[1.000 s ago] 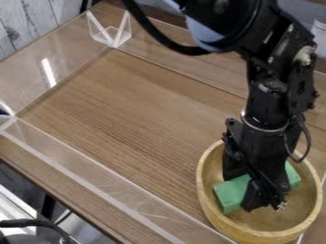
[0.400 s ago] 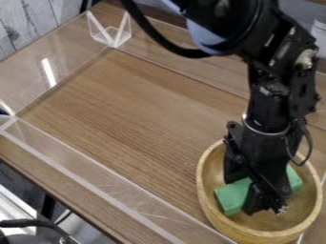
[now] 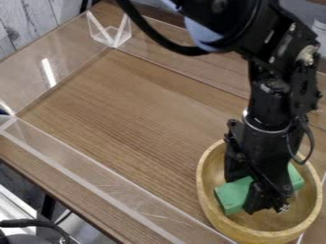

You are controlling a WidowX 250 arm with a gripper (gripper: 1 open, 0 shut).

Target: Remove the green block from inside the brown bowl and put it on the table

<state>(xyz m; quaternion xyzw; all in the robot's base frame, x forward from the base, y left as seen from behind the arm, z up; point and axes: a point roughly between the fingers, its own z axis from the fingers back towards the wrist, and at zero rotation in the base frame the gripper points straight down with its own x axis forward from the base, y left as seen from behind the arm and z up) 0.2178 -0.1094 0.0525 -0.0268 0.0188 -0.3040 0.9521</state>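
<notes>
Nothing has shifted since the earlier frames: we see the arm planted in the same spot and the green block lying just where it lay. Around the work there is little else; low clear acrylic walls fence the desk, and a clear triangular bracket stands at the far corner. The black arm itself is what blocks our view, its body covering the middle of the block and much of the brown bowl. The gripper points straight down into the bowl and is clenched on the green block, whose ends show to either side of it. The block rests low inside the bowl, near the bottom right of the view. The desk is brown wood grain, bare across its left and centre. Beyond it we make out pale planks at upper left.
</notes>
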